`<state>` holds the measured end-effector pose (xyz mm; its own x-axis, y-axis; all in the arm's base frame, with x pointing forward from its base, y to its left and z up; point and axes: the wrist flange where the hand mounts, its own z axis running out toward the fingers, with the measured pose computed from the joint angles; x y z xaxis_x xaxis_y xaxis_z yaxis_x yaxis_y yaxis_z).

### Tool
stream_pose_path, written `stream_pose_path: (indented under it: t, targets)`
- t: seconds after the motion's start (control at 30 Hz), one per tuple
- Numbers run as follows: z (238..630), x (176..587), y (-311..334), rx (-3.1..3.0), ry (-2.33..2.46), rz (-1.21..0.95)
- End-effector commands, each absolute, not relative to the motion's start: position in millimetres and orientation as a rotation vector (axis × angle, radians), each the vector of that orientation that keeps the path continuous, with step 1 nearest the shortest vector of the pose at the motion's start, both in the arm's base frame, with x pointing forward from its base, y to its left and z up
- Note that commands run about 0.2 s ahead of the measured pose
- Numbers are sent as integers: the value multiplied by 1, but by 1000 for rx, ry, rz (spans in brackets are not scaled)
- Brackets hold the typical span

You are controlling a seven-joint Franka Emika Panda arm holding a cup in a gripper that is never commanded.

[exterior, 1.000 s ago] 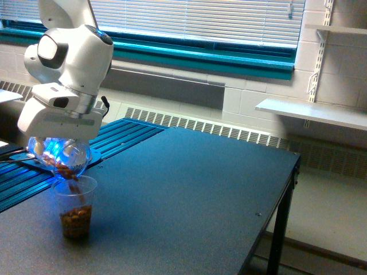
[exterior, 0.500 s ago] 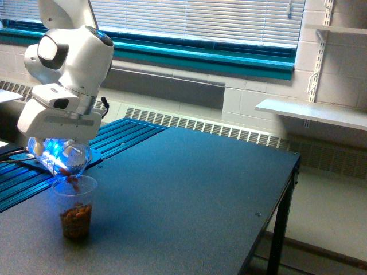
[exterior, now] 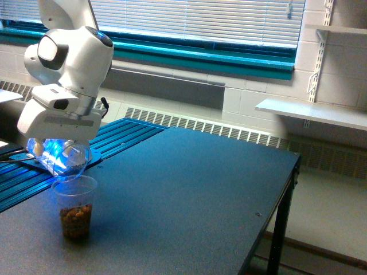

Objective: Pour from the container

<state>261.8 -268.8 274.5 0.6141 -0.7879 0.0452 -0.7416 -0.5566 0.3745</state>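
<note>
The container (exterior: 64, 157), a clear rounded tumbler lit blue, hangs tilted with its mouth down just above the cup. I see no brown pieces left inside it. My gripper (exterior: 54, 141) is shut on the container under the white wrist, its fingers mostly hidden by the housing. Directly below stands a small clear ribbed cup (exterior: 75, 206) on the dark table, with brown nut-like pieces filling its lower part.
The dark table (exterior: 189, 189) stretches to the exterior view's right, its edge near a leg (exterior: 277, 240). A blue slatted surface (exterior: 114, 134) lies behind the cup. A white wall shelf (exterior: 312, 112) and radiator are beyond.
Brown pieces were falling from the container into the cup; now the stream has stopped and the container looks empty. The arm has barely moved.
</note>
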Motion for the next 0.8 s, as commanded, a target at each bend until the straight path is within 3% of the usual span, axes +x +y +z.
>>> stream_pose_path:
  t: [0.03, 0.8]
  targets:
    - [277, 262, -269, 2492, -1213, -177]
    - [304, 250, -280, 2436, -1256, -62]
